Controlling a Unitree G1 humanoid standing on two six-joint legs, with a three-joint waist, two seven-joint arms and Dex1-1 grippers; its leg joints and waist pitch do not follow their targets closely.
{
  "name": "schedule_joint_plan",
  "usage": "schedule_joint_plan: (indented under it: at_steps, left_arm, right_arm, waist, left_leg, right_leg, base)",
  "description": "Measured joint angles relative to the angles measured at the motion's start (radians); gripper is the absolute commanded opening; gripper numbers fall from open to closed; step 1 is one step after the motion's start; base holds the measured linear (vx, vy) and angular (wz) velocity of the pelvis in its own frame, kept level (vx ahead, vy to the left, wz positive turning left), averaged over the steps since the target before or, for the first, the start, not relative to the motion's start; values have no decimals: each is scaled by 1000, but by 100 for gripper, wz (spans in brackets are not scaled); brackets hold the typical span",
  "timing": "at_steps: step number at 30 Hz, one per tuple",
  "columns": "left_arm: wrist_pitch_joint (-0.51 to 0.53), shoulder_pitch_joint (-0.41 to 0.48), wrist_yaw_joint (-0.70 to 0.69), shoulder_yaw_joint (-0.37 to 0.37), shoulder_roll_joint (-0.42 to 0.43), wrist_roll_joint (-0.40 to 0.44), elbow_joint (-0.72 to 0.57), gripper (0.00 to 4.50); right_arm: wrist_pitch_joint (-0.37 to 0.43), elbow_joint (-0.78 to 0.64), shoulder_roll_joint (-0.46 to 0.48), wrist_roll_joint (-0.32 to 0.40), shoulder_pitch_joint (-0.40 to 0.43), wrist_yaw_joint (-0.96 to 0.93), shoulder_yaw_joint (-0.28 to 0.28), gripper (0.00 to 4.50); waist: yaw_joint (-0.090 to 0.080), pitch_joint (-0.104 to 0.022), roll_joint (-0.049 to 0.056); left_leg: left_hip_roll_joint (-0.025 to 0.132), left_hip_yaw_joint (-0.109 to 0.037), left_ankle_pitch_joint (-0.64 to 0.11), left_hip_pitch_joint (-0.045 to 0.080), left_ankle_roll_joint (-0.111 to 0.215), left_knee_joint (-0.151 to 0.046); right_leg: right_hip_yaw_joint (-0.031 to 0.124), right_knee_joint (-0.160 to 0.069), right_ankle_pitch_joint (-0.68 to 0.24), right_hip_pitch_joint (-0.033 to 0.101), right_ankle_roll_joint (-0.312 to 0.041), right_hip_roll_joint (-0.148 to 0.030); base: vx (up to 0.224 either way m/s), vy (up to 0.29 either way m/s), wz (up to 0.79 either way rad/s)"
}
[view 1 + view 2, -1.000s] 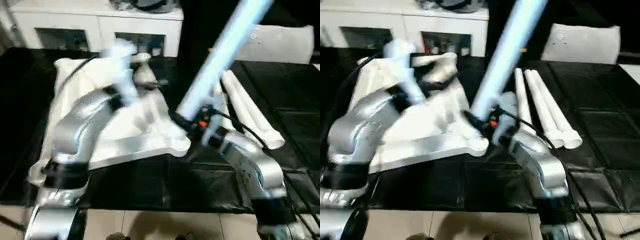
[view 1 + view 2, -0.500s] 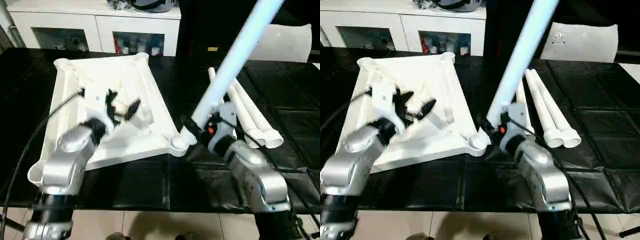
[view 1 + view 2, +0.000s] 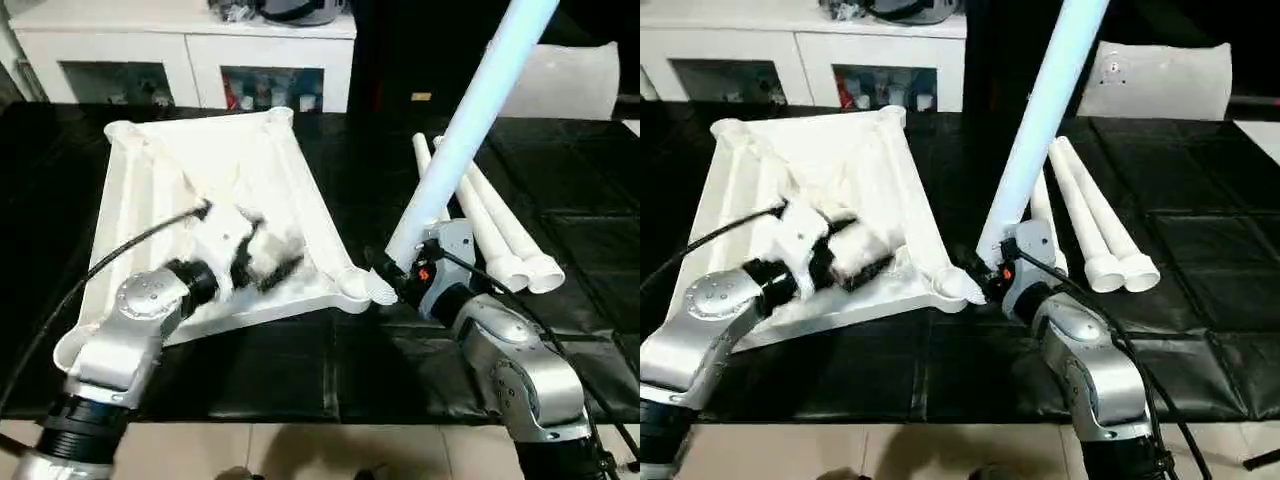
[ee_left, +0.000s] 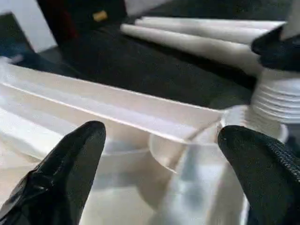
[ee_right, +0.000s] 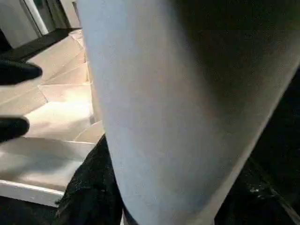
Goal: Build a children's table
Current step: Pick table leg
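Left tool (image 4: 159, 168) now lower over ribbed tabletop (image 3: 150, 190), spread; right tool (image 3: 400, 283) pinching smooth tapered leg (image 3: 470, 120).

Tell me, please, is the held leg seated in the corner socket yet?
Not yet: the leg's ribbed end sits tilted at the socket's rim.

The upturned table top (image 3: 150, 190) is plain white, as are the loose legs (image 3: 500, 235) and the raised leg (image 3: 470, 120) (faintly bluish). They lie on a black mat (image 3: 580, 180) with a grid of square seams; both arms are silver with black fingers (image 4: 70, 159).
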Motion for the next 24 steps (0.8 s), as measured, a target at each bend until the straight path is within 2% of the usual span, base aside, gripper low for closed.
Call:
schedule_joint_plan:
  at_steps: [4,6,8,13,19,24]
  left_arm:
    - [18,-2,-55,-34,12,0,19,415]
    - [31,-10,-76,-41,12,-2,31,415]
    - [50,-27,-100,-41,13,-19,44,381]
    - [101,-31,-152,-72,27,-35,45,336]
    - [113,-59,-171,-137,28,15,64,282]
    - [73,-65,-177,-178,30,66,99,237]
  right_arm:
    - [26,-23,1,24,0,2,-13,192]
    - [30,-23,-4,33,2,17,-10,192]
    - [19,-23,-20,31,3,38,-1,192]
    - [2,-23,-50,8,3,55,15,192]
    - [-2,-22,-72,-10,3,65,34,192]
    - [-16,-21,-78,-12,3,75,35,192]
  waist:
    - [2,0,2]
    - [1,0,3]
    - [2,0,3]
    - [1,0,3]
    - [1,0,3]
    - [1,0,3]
  left_leg:
    - [0,0,0,0,0,-1]
    - [0,0,0,0,0,-1]
    - [0,0,0,0,0,-1]
    - [0,0,0,0,0,-1]
    - [0,0,0,0,0,-1]
    - [0,1,0,0,0,-1]
  right_leg:
    - [0,0,0,0,0,0]
    - [0,0,0,0,0,0]
    - [0,0,0,0,0,0]
    - [0,0,1,0,-1,0]
    - [0,0,0,0,0,0]
    - [0,0,0,0,1,0]
  base:
    - [0,0,0]
    - [0,0,0]
    - [0,0,0]
    - [0,0,0]
    - [0,0,0]
    - [0,0,0]
